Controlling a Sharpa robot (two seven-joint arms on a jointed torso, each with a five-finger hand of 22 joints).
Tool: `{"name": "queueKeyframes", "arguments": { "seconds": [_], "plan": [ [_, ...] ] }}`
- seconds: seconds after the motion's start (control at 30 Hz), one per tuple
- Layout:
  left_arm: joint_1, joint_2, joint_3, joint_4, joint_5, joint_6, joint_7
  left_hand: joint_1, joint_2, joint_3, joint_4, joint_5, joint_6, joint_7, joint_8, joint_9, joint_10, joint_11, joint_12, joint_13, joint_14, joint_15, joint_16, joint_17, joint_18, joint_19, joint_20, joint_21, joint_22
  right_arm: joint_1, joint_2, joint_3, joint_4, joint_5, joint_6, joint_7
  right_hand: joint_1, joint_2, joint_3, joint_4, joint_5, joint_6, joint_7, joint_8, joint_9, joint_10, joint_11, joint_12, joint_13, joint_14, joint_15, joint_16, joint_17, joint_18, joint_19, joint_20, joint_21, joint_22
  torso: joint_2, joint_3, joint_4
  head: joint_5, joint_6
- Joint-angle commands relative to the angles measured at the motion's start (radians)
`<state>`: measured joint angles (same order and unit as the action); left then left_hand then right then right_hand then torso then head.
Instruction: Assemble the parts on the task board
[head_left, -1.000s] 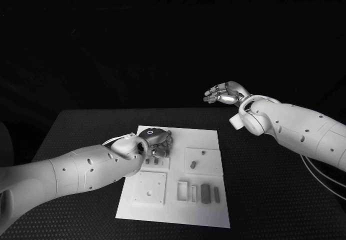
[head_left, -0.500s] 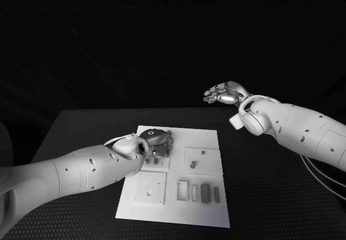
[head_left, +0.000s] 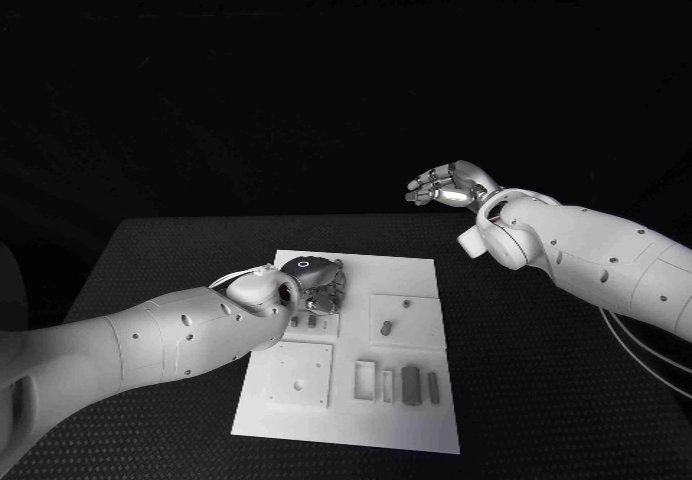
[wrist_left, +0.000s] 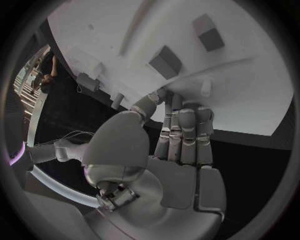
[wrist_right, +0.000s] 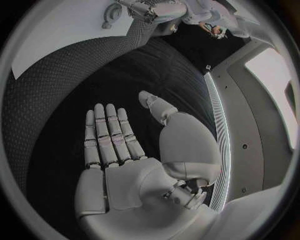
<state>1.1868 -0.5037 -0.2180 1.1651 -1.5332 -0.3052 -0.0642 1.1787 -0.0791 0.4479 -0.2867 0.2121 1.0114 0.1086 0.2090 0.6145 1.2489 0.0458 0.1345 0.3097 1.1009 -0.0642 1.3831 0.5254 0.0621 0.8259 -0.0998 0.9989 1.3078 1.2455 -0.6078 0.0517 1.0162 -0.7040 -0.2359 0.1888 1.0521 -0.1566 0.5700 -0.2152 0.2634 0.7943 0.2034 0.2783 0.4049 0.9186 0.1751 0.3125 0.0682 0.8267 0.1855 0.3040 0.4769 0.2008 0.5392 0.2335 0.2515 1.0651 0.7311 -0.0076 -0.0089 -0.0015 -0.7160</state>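
As before, left hand (head_left: 320, 283) over task board (head_left: 411, 275), right hand (head_left: 450, 186) raised.

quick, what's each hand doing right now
Left hand: over the task board, fingertips at its edge; whether it holds a part cannot be told.
Right hand: open, empty, raised beyond the table.

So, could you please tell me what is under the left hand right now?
The left hand hovers over the task board, its fingers reaching down beside a small peg. Whether they touch the board is covered.
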Motion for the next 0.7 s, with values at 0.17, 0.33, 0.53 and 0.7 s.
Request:
{"name": "queueKeyframes", "arguments": {
  "seconds": [0.17, 0.33, 0.53, 0.7],
  "plan": [
    [-0.005, 0.002, -0.004, -0.005, -0.006, 0.072, 0.004, -0.009, 0.033, 0.011, 0.003, 0.006, 0.021, -0.002, 0.009, -0.002, 0.021, -0.002, -0.007, 0.003, 0.016, -0.003, 0.013, -0.001, 0.007, 0.012, -0.06, 0.006, 0.015, 0.0, 0.0, 0.0, 0.001, 0.002, 0.013, 0.008, -0.008, 0.005, -0.003, 0.006, 0.007, -0.005, 0.001, 0.005, -0.001, 0.008, 0.001, -0.005, 0.0, -0.009, 0.0, -0.004, -0.002, -0.007, -0.004, 0.001, -0.005, 0.001, -0.001, 0.0003, -0.001, 0.001, -0.001],
    [-0.005, 0.001, -0.004, -0.004, -0.006, 0.068, 0.001, 0.001, 0.044, 0.03, 0.001, -0.005, 0.027, 0.004, 0.01, -0.005, 0.028, 0.0, -0.012, 0.002, 0.023, -0.002, 0.017, -0.004, 0.008, 0.013, -0.061, 0.004, 0.014, 0.0, -0.001, 0.0, 0.001, 0.002, 0.013, 0.008, -0.008, 0.005, -0.003, 0.006, 0.007, -0.005, 0.001, 0.005, -0.002, 0.008, 0.001, -0.006, 0.0, -0.009, -0.001, -0.004, -0.002, -0.007, -0.004, 0.001, -0.005, 0.002, -0.001, 0.0001, -0.0005, 0.001, -0.002],
    [-0.005, -0.001, -0.004, -0.004, -0.006, 0.024, 0.002, 0.02, 0.041, 0.07, 0.0, -0.019, 0.033, 0.006, 0.011, -0.008, 0.043, -0.001, -0.017, 0.003, 0.029, -0.003, 0.02, -0.01, 0.009, 0.022, -0.063, 0.007, 0.014, 0.0, 0.0, 0.0, 0.001, 0.002, 0.013, 0.009, -0.008, 0.006, -0.003, 0.006, 0.007, -0.005, 0.001, 0.005, -0.002, 0.008, 0.001, -0.006, 0.0, -0.009, -0.001, -0.004, -0.002, -0.007, -0.004, 0.001, -0.006, 0.002, -0.001, -0.0005, -0.0006, 0.001, 0.0],
    [-0.006, -0.005, -0.003, -0.006, 0.001, -0.023, 0.0, 0.027, 0.049, 0.088, 0.0, -0.019, 0.047, 0.001, 0.018, -0.007, 0.061, -0.007, -0.015, 0.007, 0.043, -0.009, 0.026, -0.013, 0.013, 0.04, -0.068, 0.015, 0.015, 0.0, 0.001, 0.0, 0.0, 0.002, 0.013, 0.009, -0.008, 0.006, -0.003, 0.006, 0.007, -0.005, 0.001, 0.005, -0.002, 0.008, 0.001, -0.006, 0.0, -0.009, -0.001, -0.004, -0.002, -0.007, -0.004, 0.001, -0.006, 0.002, -0.001, -0.0006, -0.0011, 0.001, 0.002]
  ]
}}
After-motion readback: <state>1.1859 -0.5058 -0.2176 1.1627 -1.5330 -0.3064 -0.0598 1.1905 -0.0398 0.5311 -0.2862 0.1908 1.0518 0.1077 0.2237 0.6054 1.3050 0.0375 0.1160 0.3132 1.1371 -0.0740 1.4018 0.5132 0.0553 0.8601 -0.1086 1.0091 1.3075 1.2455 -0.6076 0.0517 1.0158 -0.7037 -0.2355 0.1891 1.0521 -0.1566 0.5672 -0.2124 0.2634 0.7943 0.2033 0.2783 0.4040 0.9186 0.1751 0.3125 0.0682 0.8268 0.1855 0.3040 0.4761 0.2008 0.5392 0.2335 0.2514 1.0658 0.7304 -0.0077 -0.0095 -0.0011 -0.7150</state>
